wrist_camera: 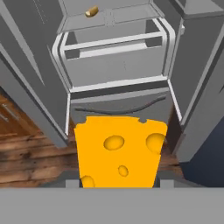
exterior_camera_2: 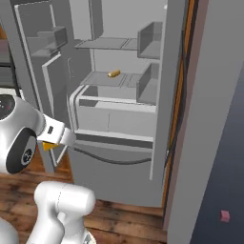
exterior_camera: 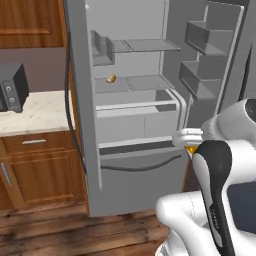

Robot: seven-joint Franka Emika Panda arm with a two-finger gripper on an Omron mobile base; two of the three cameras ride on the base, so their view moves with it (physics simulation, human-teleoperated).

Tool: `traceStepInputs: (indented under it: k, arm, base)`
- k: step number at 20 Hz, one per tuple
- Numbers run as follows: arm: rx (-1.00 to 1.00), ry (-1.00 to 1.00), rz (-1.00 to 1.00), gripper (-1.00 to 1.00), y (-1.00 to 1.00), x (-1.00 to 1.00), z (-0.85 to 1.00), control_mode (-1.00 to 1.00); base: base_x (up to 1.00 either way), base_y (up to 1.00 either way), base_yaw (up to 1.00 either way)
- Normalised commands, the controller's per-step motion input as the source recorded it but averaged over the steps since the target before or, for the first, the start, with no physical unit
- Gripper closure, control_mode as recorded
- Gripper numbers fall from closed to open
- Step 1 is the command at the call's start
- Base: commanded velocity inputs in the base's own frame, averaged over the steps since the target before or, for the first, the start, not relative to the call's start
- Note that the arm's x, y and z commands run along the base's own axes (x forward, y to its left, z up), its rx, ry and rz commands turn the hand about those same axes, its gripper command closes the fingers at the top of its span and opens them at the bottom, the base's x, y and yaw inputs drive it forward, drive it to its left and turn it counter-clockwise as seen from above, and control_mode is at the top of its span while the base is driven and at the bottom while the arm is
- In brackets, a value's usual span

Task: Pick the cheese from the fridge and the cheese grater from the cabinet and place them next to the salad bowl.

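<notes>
Claw (wrist_camera: 117, 186) clenched on the cheese (wrist_camera: 119, 151) — the wedge sits out in front of the open fridge (exterior_camera: 125, 125), at 6 o'clock of its drawers. Looks light, firm, a bit slick; grip across the flat faces seems best.

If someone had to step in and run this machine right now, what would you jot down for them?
Tool: shut on the cheese, an orange-yellow wedge held out in front of the open fridge.
Fridge: doors open; a small yellowish item lies on a shelf.
Done: cheese is out of the fridge.
Left: carry the cheese to the salad bowl and set it beside it; fetch the cheese grater from the cabinet and place it there too.
</notes>
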Motion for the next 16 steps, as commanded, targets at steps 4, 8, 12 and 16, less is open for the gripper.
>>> traceStepInputs:
  k: [4, 8, 12, 16]
  arm:
    - [0.0, 0.0, 0.0, 1.0, 0.0, 0.0, 0.0, 1.0]
    - [0.0, 0.0, 0.0, 1.0, 0.0, 0.0, 0.0, 1.0]
    - [0.0, 0.0, 0.0, 1.0, 0.0, 0.0, 0.0, 1.0]
    - [0.0, 0.0, 0.0, 1.0, 0.0, 0.0, 0.0, 1.0]
  base:
    - [-0.53, -0.01, 0.16]
    - [-0.54, -0.05, 0.37]
    - [-0.53, -0.08, 0.46]
    - [-0.43, -0.02, 0.53]
